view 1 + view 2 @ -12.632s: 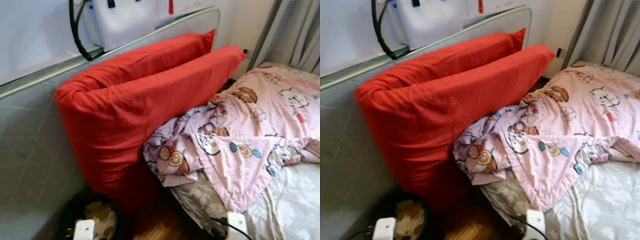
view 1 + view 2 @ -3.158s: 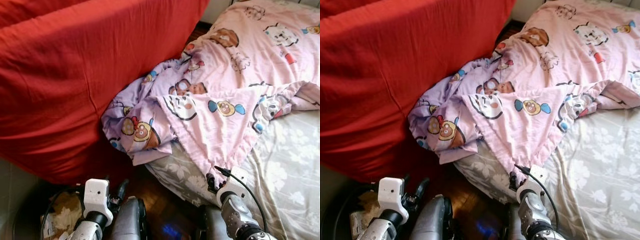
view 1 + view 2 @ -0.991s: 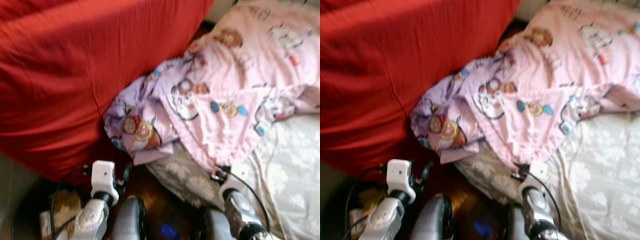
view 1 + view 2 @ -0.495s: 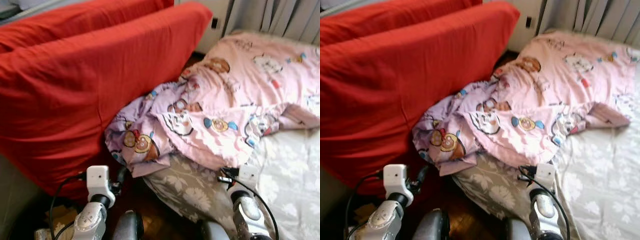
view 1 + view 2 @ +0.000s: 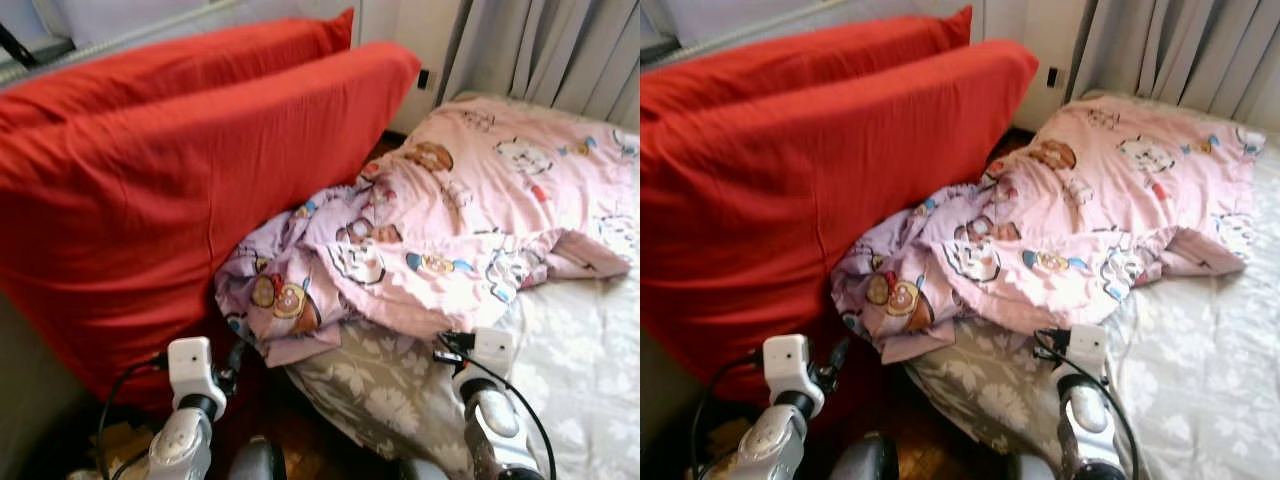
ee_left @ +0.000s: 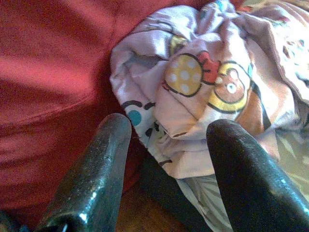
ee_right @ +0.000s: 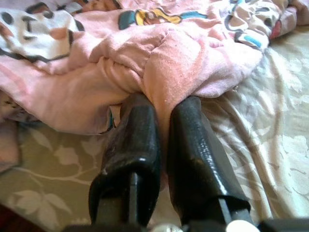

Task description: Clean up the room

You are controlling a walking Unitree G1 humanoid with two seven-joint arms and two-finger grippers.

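The tidy-up looked barely begun. Nearest, the right gripper [image 7: 161, 121] was pinched onto a fold of the pink cartoon-print quilt [image 5: 480, 215] at its near hem, on the floral bedsheet [image 5: 580, 360]. The left gripper [image 6: 166, 159] hung spread and empty just short of the quilt's crumpled corner, which drooped off the bed's edge. The quilt lay bunched, not yet straightened. Beyond, a big red folded mattress leaned against that corner, crowding it. Farthest off, grey curtains [image 5: 560, 50] hung.
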